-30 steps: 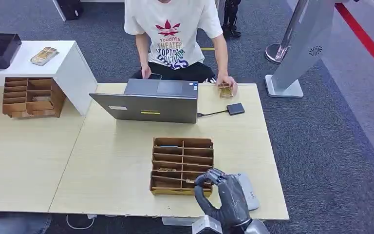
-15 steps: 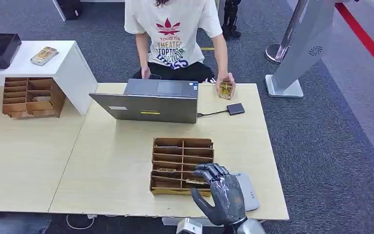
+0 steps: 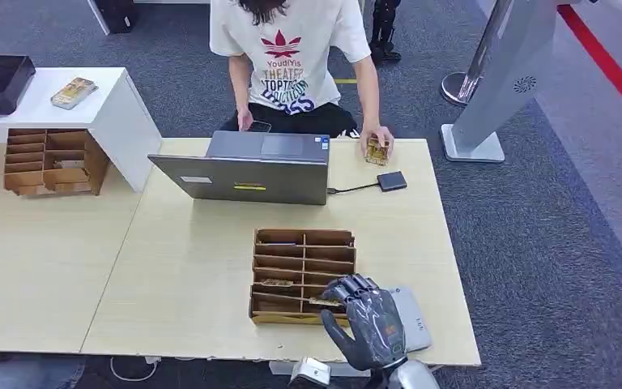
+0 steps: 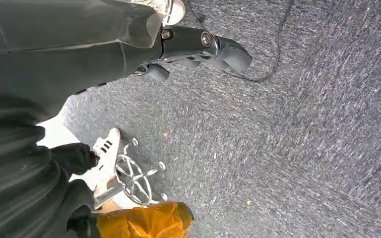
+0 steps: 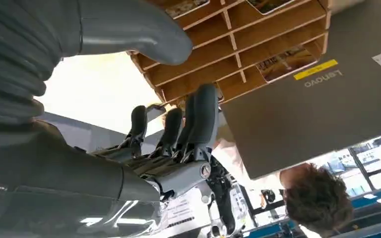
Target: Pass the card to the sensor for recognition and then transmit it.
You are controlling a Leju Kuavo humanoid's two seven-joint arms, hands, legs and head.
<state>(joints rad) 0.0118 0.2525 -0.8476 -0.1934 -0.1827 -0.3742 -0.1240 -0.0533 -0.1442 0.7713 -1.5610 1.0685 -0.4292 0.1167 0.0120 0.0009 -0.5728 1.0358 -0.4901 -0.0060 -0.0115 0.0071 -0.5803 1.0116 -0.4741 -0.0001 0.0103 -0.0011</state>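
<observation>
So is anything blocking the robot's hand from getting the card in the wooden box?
Nothing visible is. The right hand hovers open right over the near corner of the wooden box, fingers reaching toward a card lying in a near slot.

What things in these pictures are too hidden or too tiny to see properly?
- Grey sensor pad, head view: partly covered by the right hand.
- Cards in the wooden organizer: too small to read.
- Laptop screen: faces away.
</observation>
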